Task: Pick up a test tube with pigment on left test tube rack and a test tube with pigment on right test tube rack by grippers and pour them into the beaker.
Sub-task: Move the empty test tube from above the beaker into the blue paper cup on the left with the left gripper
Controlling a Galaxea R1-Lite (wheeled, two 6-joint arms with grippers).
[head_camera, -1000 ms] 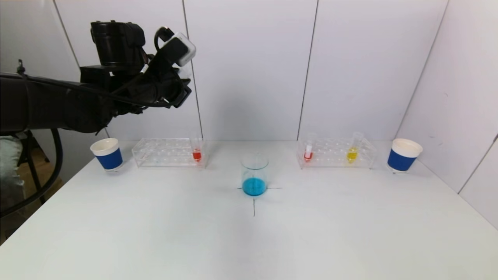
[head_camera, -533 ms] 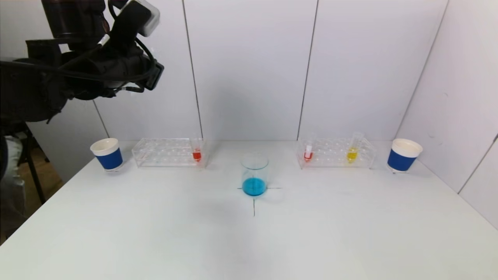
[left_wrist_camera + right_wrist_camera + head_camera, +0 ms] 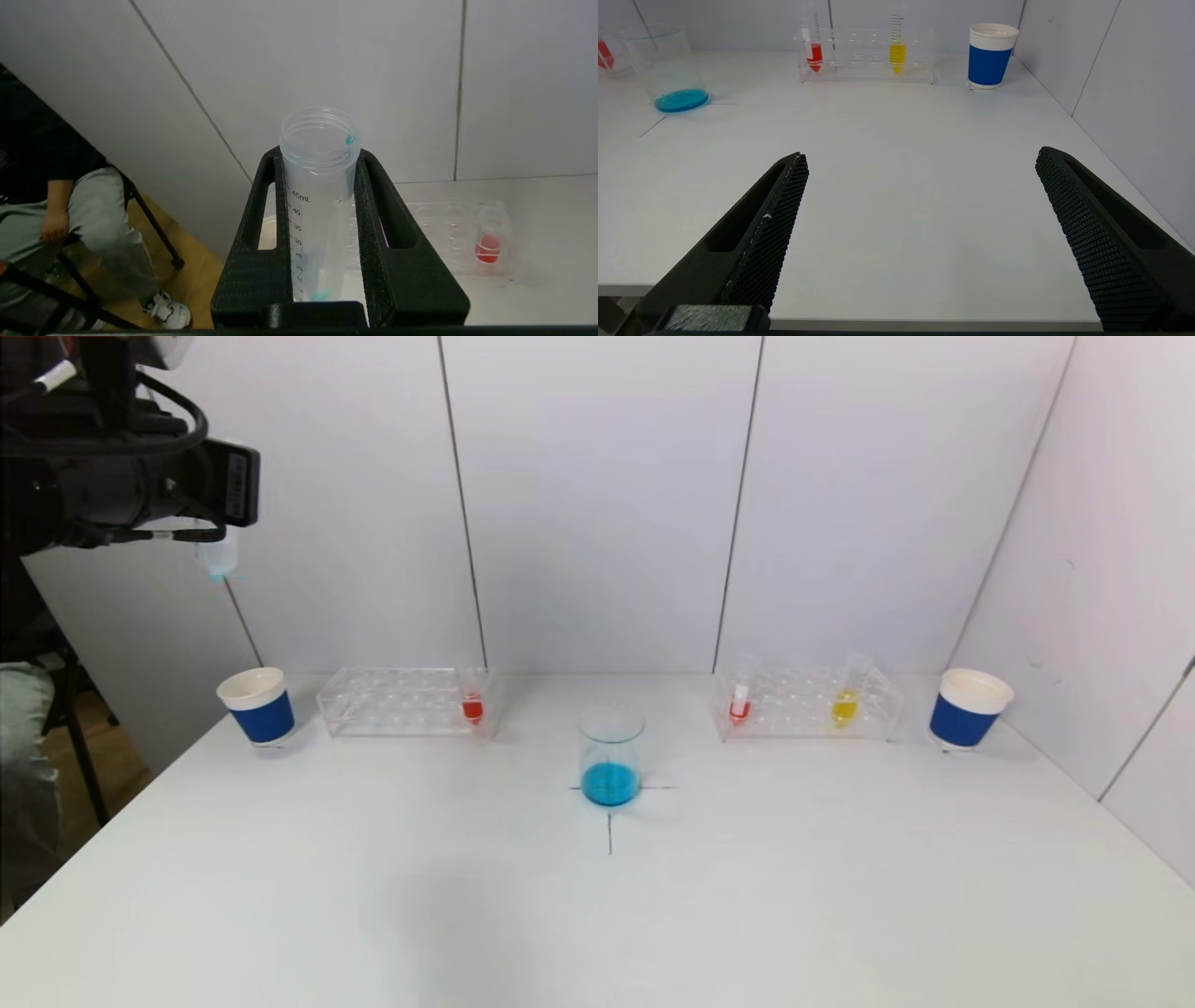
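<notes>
High above the table's left edge, the left pincer (image 3: pixel 320 224) clamps a nearly empty test tube (image 3: pixel 319 196) upright.

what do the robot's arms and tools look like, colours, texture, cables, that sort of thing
Both are matte black. The left tool has two wedge-shaped fingers with long cut-out slots and a fine stippled surface. The right tool has tapered fingers with honeycomb-textured inner faces. In the head view, black cables loop around the bulky left arm.

You've got two racks (image 3: pixel 406 702) (image 3: pixel 808 703), two cups (image 3: pixel 257 707) (image 3: pixel 969 708), one beaker (image 3: pixel 611 754), four tubes (image 3: pixel 472 695) (image 3: pixel 740 691) (image 3: pixel 848 691) (image 3: pixel 319 200), one of them emptied and off the table
</notes>
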